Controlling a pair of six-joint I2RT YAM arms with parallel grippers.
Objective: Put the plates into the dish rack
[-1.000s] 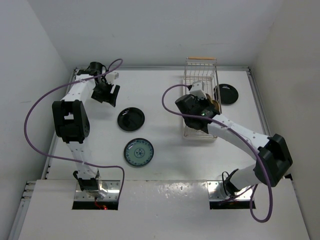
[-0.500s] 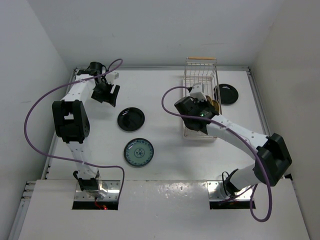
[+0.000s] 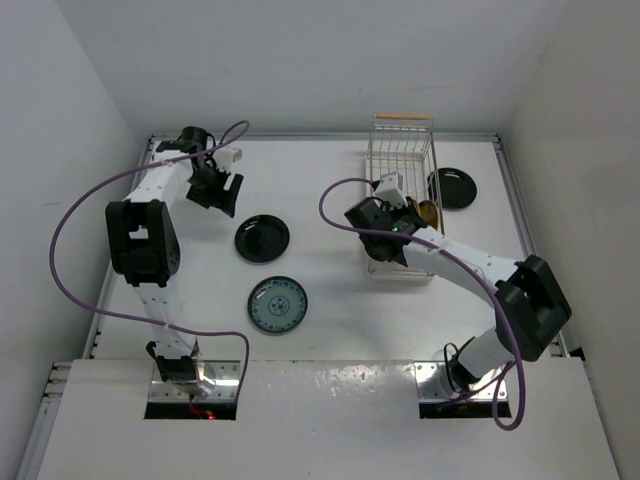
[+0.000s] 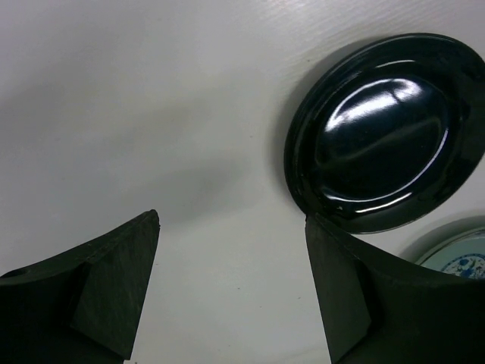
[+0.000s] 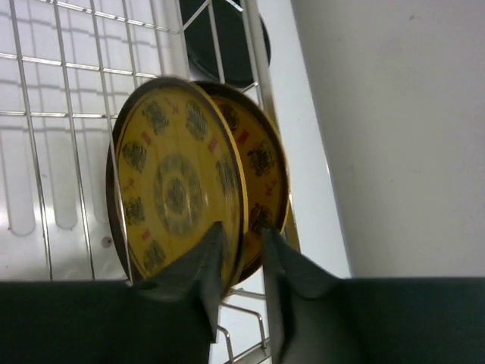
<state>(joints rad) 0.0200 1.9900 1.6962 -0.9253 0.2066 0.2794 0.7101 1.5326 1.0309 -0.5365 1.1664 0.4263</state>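
A white table stands boxed in by plain white walls. The right gripper has its two dark fingers close together, one on each side of the rim of a yellow plate. Whether they pinch that rim or stand just clear of it cannot be told. The yellow plate stands on edge among the wires of the dish rack, towards its right side. What looks like a second yellow plate with the same pattern leans just behind it. The rack sits at the far right of the table, its long side running near to far. The right arm reaches from its near-right base out to a bent elbow at the right, and the forearm runs left and far over the rack's near half. A black plate lies flat on the table just right of the rack. The left gripper has its jaws wide apart, holds nothing, and hangs above bare table. The left arm rises from its near-left base towards the far-left corner, and the wrist is turned back to the right. The other black plate lies flat near the left gripper, on its right and nearer side. The teal plate lies flat nearer than that, close to it and apart. Purple cables loop off both arms.
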